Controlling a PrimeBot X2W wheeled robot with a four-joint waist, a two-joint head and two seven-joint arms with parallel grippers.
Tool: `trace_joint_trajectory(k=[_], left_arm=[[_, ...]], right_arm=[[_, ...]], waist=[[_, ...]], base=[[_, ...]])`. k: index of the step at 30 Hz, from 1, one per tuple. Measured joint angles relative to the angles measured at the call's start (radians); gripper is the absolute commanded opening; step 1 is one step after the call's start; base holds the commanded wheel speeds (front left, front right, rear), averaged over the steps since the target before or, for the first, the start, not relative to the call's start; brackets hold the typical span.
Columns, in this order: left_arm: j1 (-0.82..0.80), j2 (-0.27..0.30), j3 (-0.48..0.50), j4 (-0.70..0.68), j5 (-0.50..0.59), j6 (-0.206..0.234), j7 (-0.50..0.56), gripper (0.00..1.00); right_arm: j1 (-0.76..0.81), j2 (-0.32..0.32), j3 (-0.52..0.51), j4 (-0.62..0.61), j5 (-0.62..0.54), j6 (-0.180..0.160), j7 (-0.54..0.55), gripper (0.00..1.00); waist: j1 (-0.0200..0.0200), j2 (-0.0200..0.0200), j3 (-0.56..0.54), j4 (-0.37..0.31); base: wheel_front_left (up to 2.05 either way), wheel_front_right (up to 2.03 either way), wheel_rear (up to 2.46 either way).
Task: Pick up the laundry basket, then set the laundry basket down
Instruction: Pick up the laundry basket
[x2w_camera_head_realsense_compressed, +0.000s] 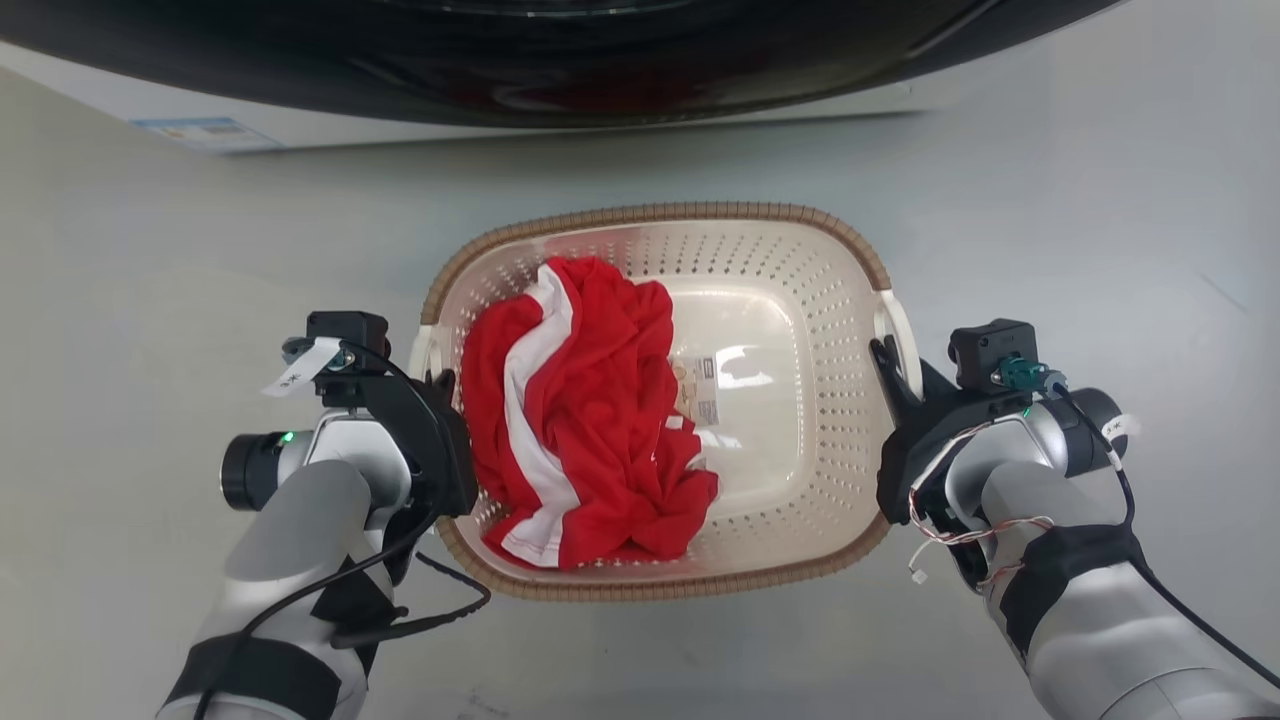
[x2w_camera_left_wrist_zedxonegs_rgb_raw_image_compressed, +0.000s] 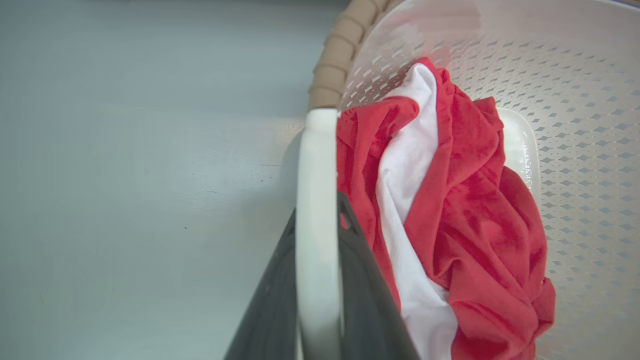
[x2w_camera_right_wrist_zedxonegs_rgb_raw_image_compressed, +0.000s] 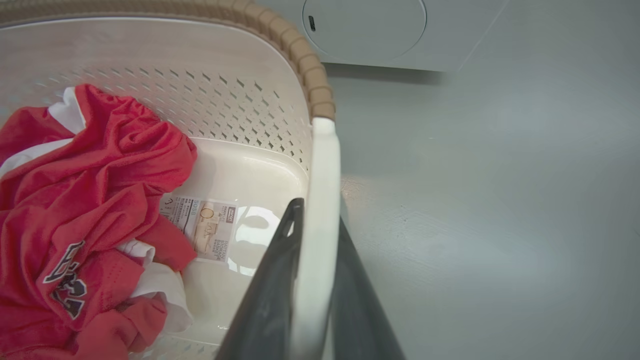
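1. The basket (x2w_camera_head_realsense_compressed: 780, 225) is over the floor (x2w_camera_head_realsense_compressed: 150, 250), and the washer (x2w_camera_head_realsense_compressed: 600, 60) stands just beyond its far rim. I cannot tell whether its base touches the floor.
2. The left gripper (x2w_camera_head_realsense_compressed: 440, 385) is at the basket's left side. Its fingers are narrow and pinch the left handle (x2w_camera_left_wrist_zedxonegs_rgb_raw_image_compressed: 316, 200) between them.
3. The right gripper (x2w_camera_head_realsense_compressed: 885, 360) is at the basket's right side and clamps the right handle (x2w_camera_right_wrist_zedxonegs_rgb_raw_image_compressed: 320, 210) the same way.
4. A red-and-white shirt (x2w_camera_head_realsense_compressed: 580, 400) is heaped in the basket's left half. The load is probably lopsided, so that side may sag and tilt the basket.
5. The handles look thin and smooth, so one could slip or swivel in the fingers if the arms rise unevenly.
6. A forward swing could knock the basket's far rim against the washer.
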Motion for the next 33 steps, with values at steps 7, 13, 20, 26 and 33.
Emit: trace_joint_trajectory(k=[7,13,20,26,33], left_arm=[[0.027,-0.015,0.000,0.037,-0.025,-0.002,0.046,0.00],[0.060,-0.019,0.002,0.051,-0.057,-0.009,0.086,0.00],[0.100,-0.023,-0.001,0.060,-0.069,-0.009,0.140,0.00],[0.137,-0.023,-0.007,0.068,-0.085,-0.009,0.184,0.00],[0.169,-0.023,-0.017,0.073,-0.117,-0.009,0.236,0.00]], right_arm=[[0.017,0.010,-0.007,0.066,0.030,0.009,0.059,0.00],[0.040,0.016,-0.007,0.093,0.050,0.018,0.102,0.00],[0.080,0.021,-0.005,0.105,0.083,0.022,0.167,0.00],[0.117,0.023,0.012,0.105,0.123,0.027,0.227,0.00],[0.155,0.024,0.035,0.098,0.166,0.027,0.293,0.00]], waist=[[0.0000,0.0000,-0.105,0.000],[0.0000,0.0000,-0.186,-0.001],[0.0000,-0.0001,-0.283,-0.003],[0.0000,-0.0001,-0.365,-0.005],[0.0000,-0.0001,-0.455,-0.006]], base=[[0.00,0.00,0.00],[0.00,0.00,0.00],[0.00,0.00,0.00],[0.00,0.00,0.00],[0.00,0.00,0.00]])
